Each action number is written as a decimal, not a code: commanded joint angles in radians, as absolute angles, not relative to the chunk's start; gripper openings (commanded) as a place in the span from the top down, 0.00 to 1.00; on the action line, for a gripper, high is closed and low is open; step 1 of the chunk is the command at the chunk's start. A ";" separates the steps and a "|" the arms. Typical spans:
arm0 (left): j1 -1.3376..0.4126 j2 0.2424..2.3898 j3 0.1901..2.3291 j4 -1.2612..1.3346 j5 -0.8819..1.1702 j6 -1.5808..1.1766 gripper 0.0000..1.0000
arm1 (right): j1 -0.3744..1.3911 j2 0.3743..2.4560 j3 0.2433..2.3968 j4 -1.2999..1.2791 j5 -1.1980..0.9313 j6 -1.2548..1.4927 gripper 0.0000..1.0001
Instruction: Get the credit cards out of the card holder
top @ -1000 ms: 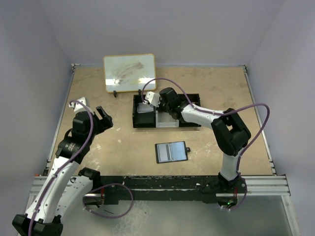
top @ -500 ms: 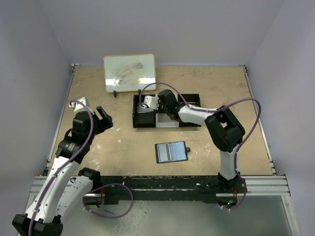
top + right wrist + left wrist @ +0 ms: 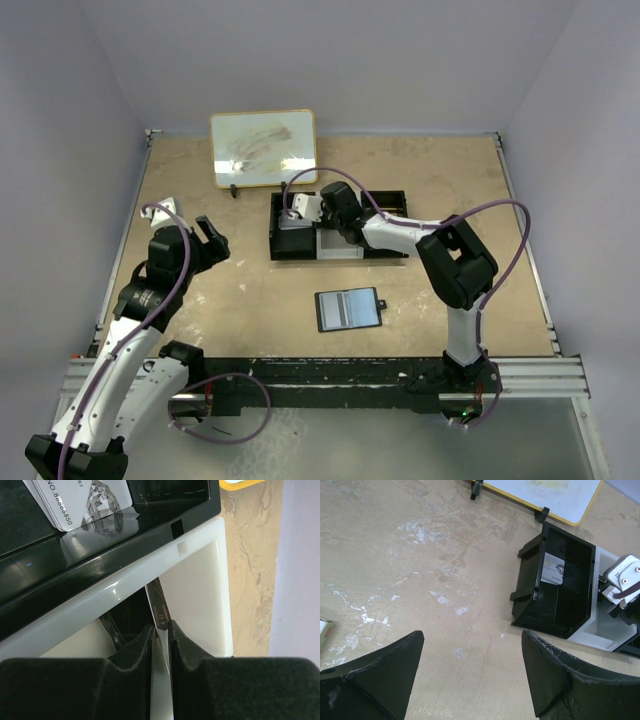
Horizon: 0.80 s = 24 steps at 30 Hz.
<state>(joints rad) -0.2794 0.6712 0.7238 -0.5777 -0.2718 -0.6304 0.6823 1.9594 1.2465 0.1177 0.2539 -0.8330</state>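
My right gripper [image 3: 160,630] sits low in the tray's [image 3: 150,560] white bay, jaws a sliver apart round a dark card [image 3: 159,612], clamped or freed I cannot tell; a pale card [image 3: 80,500] beyond it is already binned; the card holder [image 3: 348,309] lies open in front of the tray, remaining contents unreadable; my left gripper [image 3: 472,637] gapes idle.

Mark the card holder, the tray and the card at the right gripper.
card holder [image 3: 348,309], top view, blue-grey inside panel.
tray [image 3: 564,606], left wrist view, inside the black compartment.
card [image 3: 159,611], right wrist view, dark patterned face.
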 commanded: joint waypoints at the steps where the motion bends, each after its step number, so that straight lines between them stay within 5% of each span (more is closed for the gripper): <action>1: -0.272 0.673 0.729 -0.542 -0.260 -0.604 0.24 | 0.687 1.960 1.287 0.129 0.280 -0.809 0.80; 24: -0.273 0.695 0.728 -0.543 -0.249 -0.606 0.24 | 0.687 1.959 1.243 0.124 0.211 -0.801 0.70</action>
